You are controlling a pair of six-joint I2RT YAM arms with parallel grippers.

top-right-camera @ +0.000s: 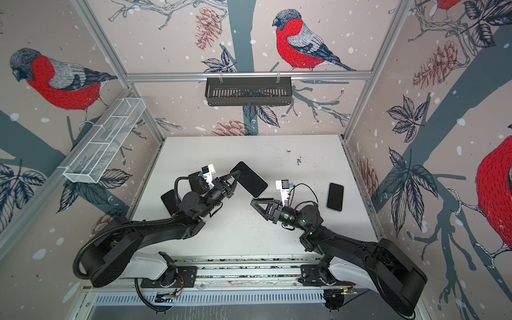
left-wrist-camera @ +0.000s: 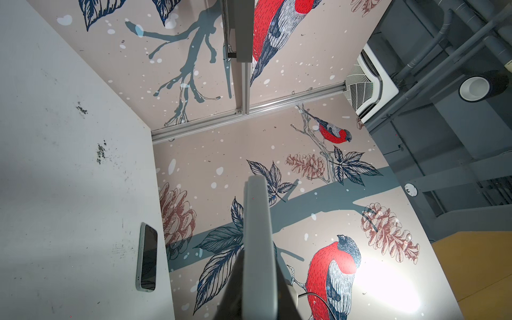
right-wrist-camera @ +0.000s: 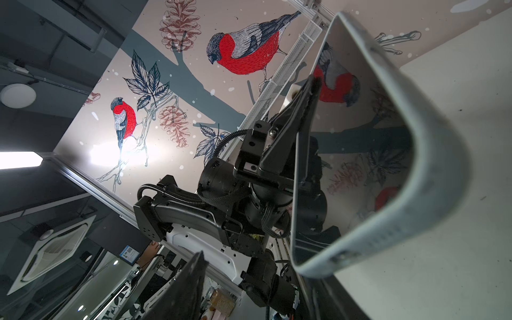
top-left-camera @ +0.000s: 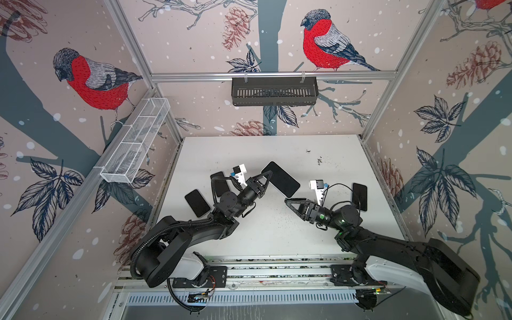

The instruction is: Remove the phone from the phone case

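Observation:
A phone (top-left-camera: 281, 178) (top-right-camera: 249, 180) with a dark screen sits in a pale grey-green phone case (right-wrist-camera: 432, 166) and is held up over the middle of the white table. My left gripper (top-left-camera: 268, 175) (top-right-camera: 237, 174) is shut on one long side of the cased phone. In the left wrist view only the case's edge (left-wrist-camera: 257, 235) shows between the jaws. My right gripper (top-left-camera: 288, 200) (top-right-camera: 253, 201) is just below the phone's near corner. Its jaws stand apart, one finger (right-wrist-camera: 194, 279) well clear of that corner and the other partly hidden behind it.
Three more phones lie on the table (top-left-camera: 277, 235): two by the left arm (top-left-camera: 197, 203) (top-left-camera: 220, 182) and one at the right (top-left-camera: 359, 196) (left-wrist-camera: 147, 260). A black basket (top-left-camera: 273, 91) hangs on the back rail. A white wire basket (top-left-camera: 135, 141) hangs on the left wall.

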